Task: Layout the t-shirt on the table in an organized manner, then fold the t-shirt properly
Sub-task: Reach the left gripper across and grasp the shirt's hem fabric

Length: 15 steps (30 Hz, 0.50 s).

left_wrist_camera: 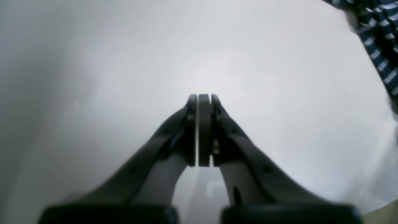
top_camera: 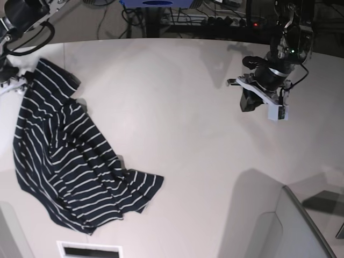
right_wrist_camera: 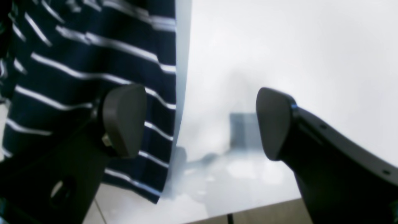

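Observation:
The t-shirt [top_camera: 70, 156], dark navy with thin white stripes, lies crumpled on the left part of the white table [top_camera: 177, 107]. My right gripper [top_camera: 15, 83] is at the shirt's far left corner. In the right wrist view it [right_wrist_camera: 199, 121] stands open: one finger is over the striped t-shirt [right_wrist_camera: 93, 62], the other over bare table [right_wrist_camera: 279, 46], and the cloth's edge runs between them, ungripped. My left gripper [top_camera: 250, 102] hovers over the table's far right, well away from the shirt. Seen from its wrist, it [left_wrist_camera: 204, 99] is shut on nothing, with a corner of the t-shirt [left_wrist_camera: 379, 46] at the upper right.
A pale translucent panel [top_camera: 301, 226] rises at the table's near right corner. A white slotted piece [top_camera: 88, 250] sits at the near edge below the shirt. Cables and equipment [top_camera: 215, 16] crowd the space behind the far edge. The table's edge [right_wrist_camera: 248, 211] is close under my right gripper.

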### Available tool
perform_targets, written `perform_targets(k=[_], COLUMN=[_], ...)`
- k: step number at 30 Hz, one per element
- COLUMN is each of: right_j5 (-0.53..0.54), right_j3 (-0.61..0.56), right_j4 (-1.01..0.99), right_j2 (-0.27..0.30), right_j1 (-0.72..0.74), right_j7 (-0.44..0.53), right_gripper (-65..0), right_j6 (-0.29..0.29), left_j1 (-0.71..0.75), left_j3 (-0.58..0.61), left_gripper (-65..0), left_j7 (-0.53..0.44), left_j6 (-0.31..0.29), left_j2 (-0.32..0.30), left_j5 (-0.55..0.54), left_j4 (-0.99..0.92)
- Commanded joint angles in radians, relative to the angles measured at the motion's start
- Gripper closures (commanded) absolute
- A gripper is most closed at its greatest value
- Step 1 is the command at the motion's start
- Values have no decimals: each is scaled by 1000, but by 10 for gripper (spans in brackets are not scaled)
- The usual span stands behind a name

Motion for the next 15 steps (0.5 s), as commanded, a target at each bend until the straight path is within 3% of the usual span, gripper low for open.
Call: perform_targets(k=[1,12,13,15], right_j5=[12,8,8,8], right_j3=[1,-2,-2,-2], right_j4=[4,-139,-140,-137], right_j2=[19,19,19,18], right_j1=[14,66,66,61], right_j7=[25,27,29,25], right_gripper=[-507,-500,-474,-327], right_j6=[6,6,6,6], left_j1=[2,-24,-24,-24], left_j3=[-2,61,67,69], left_gripper=[0,0,0,0], left_j7=[-15,-18,-18,-18], left_j6=[5,5,5,5], left_j2=[-10,-10,-10,-10], left_j5=[-3,-3,-3,-3], left_j4=[-2,-88,-88,-93])
